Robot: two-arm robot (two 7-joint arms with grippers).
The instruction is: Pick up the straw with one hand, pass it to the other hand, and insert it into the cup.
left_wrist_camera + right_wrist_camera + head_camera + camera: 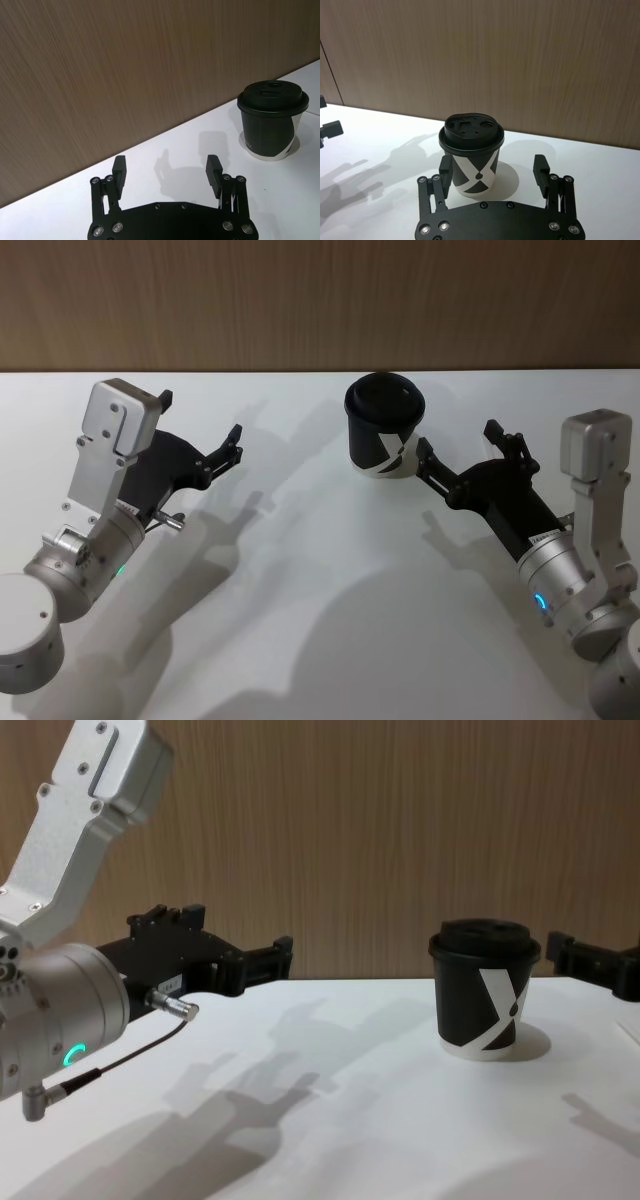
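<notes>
Currently the cup stands upright on the white table, close to the far edge where the wood-grain wall rises. Its black lid is on and the white X-like mark faces the robot. The right gripper hovers low just beside the cup, on the robot's right of it, with its fingers spread apart and nothing between them. In the right wrist view the cup sits just beyond those parted fingers, nearer one than the other. From the chest a thin gap shows between the lid and the nearest fingertip. The left gripper is held well apart from the cup, over the left part of the table, angled toward the wall. Its fingers are likewise spread wide and hold nothing. A green light glows on the left wrist, with a thin black cable looped beside it. A blue light shows on the right wrist.
</notes>
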